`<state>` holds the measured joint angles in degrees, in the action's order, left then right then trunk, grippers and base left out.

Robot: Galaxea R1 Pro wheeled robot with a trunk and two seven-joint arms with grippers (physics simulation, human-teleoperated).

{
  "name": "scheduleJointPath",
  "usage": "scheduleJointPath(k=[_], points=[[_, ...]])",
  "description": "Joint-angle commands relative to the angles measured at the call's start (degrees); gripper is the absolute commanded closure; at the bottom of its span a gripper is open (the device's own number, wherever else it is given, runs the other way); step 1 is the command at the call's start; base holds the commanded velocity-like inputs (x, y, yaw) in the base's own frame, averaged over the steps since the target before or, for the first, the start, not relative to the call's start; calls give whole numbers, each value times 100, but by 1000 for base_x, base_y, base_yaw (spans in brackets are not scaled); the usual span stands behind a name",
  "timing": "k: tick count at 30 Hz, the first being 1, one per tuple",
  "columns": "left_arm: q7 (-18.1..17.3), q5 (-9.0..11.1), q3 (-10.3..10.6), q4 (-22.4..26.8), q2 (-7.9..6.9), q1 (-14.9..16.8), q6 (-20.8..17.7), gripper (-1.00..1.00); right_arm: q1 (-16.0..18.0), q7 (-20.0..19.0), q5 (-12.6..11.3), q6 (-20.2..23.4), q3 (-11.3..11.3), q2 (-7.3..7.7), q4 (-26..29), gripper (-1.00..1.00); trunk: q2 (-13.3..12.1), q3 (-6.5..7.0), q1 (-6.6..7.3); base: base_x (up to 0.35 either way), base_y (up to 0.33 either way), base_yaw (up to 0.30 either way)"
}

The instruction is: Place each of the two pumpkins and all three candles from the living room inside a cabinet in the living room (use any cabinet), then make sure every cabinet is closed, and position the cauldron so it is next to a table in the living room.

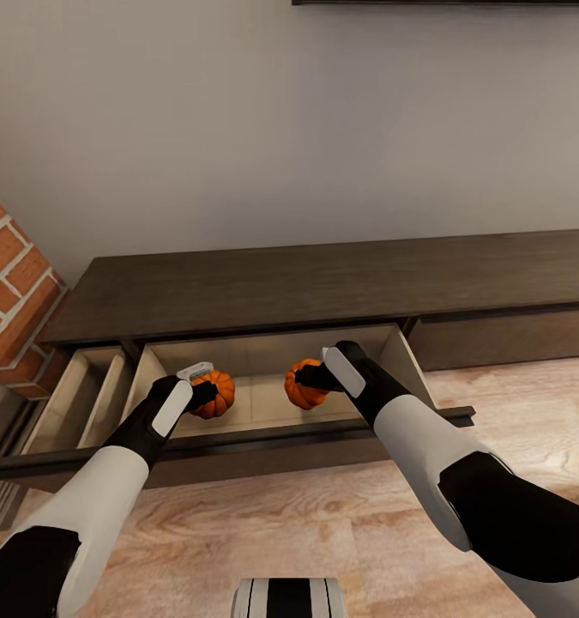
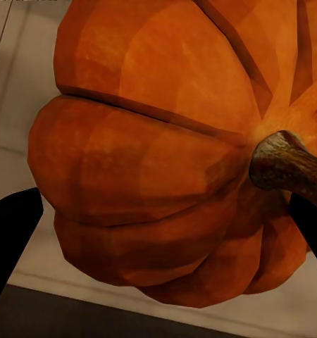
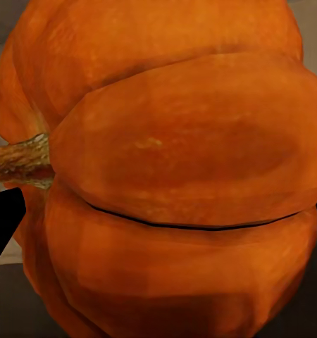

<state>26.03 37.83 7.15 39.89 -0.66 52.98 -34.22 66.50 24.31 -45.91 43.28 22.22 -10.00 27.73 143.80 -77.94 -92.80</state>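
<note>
The long dark brown cabinet (image 1: 323, 287) runs along the wall with a middle drawer (image 1: 263, 356) pulled out, its inside pale beige. My left gripper (image 1: 205, 391) is shut on one orange pumpkin (image 1: 218, 394) inside that drawer's left part. My right gripper (image 1: 316, 378) is shut on the other pumpkin (image 1: 300, 386) in the drawer's right part. Up close in the left wrist view, the ribbed pumpkin (image 2: 151, 141) with its brown stem sits between black fingers (image 2: 10, 243). The right wrist view has the second pumpkin (image 3: 179, 141) between dark fingertips (image 3: 0, 222). Whether either pumpkin rests on the drawer floor I cannot tell.
A second drawer (image 1: 79, 399) stands open to the left, beside a red brick column (image 1: 10, 283). The open drawer's dark front (image 1: 238, 446) juts over the pale wood floor (image 1: 323, 506). My base (image 1: 287, 598) is at the lower edge of the head view.
</note>
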Motion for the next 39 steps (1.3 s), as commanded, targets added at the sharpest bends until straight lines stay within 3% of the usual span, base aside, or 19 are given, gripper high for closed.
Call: scheduleJointPath(k=[1,7,8,10,11,19,26,32,39], points=[[54,58,31,10,-9,2,-7,100,4,56,-59,1,19,0,4,100,2,-4,1,0,0,0],[70,56,24,10,-12,2,0,100,3,50,-59,-1,19,0,4,100,2,-4,1,0,0,0],[73,57,23,10,-12,2,1,100,3,49,-59,0,19,0,4,-100,2,-4,1,0,0,0],[77,58,23,10,-13,2,-2,100,3,48,-59,4,19,0,4,-100,2,-4,1,0,0,0],[76,58,23,10,-13,2,-4,-100,3,48,-59,5,19,0,4,-100,2,-4,1,0,0,0],[62,103,13,10,-13,2,-22,-100,5,48,-59,5,19,0,4,-100,2,-4,1,0,0,0],[75,111,14,10,-13,2,-109,-100,6,48,-64,5,19,0,4,-100,-8,151,19,0,0,0],[33,125,-37,17,-22,2,-743,-100,3,49,-101,20,19,0,0,-100,-16,284,35,0,0,0],[30,144,-47,12,-21,2,-880,-100,3,56,-111,42,19,0,-13,-100,-25,439,53,-91,0,0]])
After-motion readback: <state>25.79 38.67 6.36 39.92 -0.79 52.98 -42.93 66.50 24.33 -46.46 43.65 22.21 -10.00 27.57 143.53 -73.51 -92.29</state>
